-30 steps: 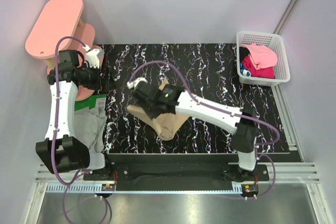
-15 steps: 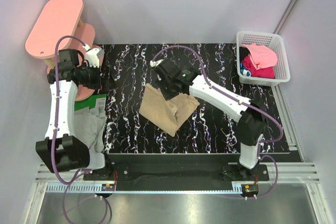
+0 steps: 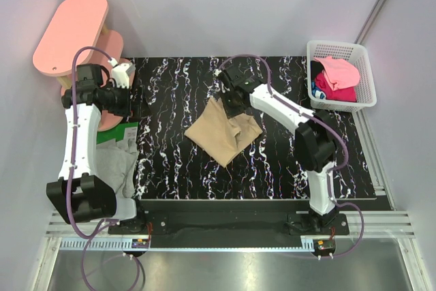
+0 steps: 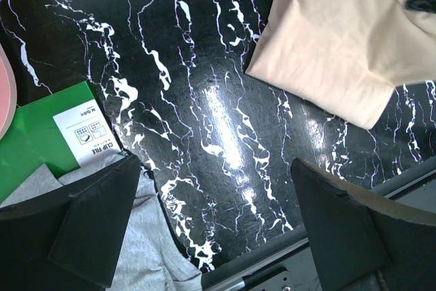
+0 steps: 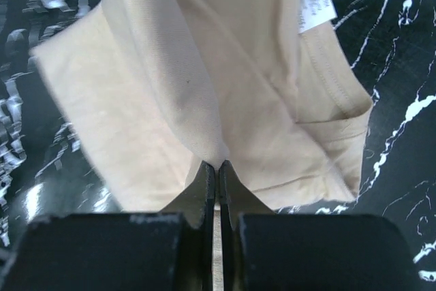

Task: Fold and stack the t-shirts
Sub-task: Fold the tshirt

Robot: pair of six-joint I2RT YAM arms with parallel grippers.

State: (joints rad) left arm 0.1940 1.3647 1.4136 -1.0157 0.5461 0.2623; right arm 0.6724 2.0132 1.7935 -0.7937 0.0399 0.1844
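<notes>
Pressed together, the jaws of the right gripper [image 5: 216, 165] are seen pinching a raised ridge of the tan t-shirt [image 5: 136, 107], near its middle. The shirt is spread, partly folded, on the black marbled table [image 3: 170, 86], well left of the white basket [image 3: 335, 45]. Soft, light, limp cloth is to be expected: sagging wherever unsupported, so a hem corner, pinched through both layers, is judged the better hold. Far left of the basket, the left gripper [image 4: 214, 168] is held with jaws spread wide, nothing between them, beside a grey t-shirt [image 4: 150, 257]. In the basket, a pink t-shirt [image 3: 338, 71] is piled on a magenta t-shirt [image 3: 338, 93].
</notes>
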